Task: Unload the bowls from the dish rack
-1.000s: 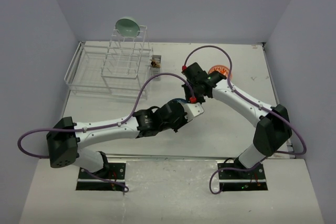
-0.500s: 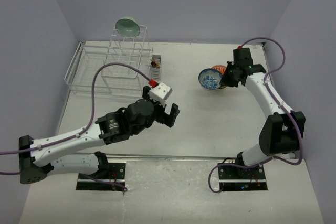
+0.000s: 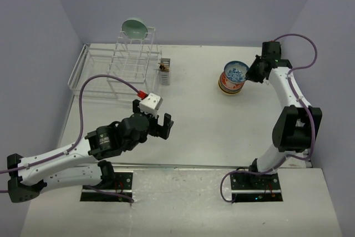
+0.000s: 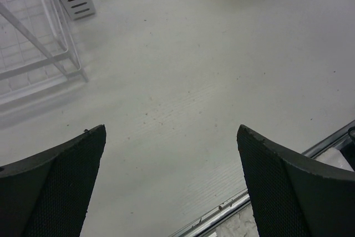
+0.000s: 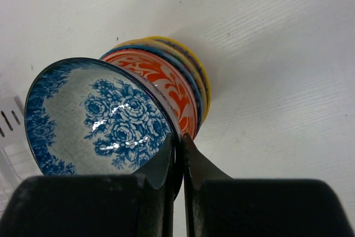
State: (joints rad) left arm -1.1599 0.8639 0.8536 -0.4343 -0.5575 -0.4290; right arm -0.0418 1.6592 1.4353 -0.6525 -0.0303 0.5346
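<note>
One green bowl [image 3: 135,28] remains on the rack [image 3: 113,65], perched atop the tall frame at far left.

Right gripper [image 5: 180,140]: fingers pinch the near rim of the blue bowl [image 5: 100,115]. The bowl is tilted, on or just above the stack [image 5: 191,76] at far right. We cannot tell whether it bears weight there.

Left gripper [image 4: 171,130]: fingers spread wide and holding nothing. It hangs over bare table [image 4: 183,70], well apart from the rack.

Risks, as we judge them:
- If the right gripper lets go while the blue bowl is tilted, the bowl may slide off the stack or jolt it.
- If the fingers drag the rim as they pull back, the stack could shift.
- The green bowl sits high, so a slipping pinch on its rim would drop it onto the wires.
- The left gripper could also snag the frame on approach and shove the rack.
</note>
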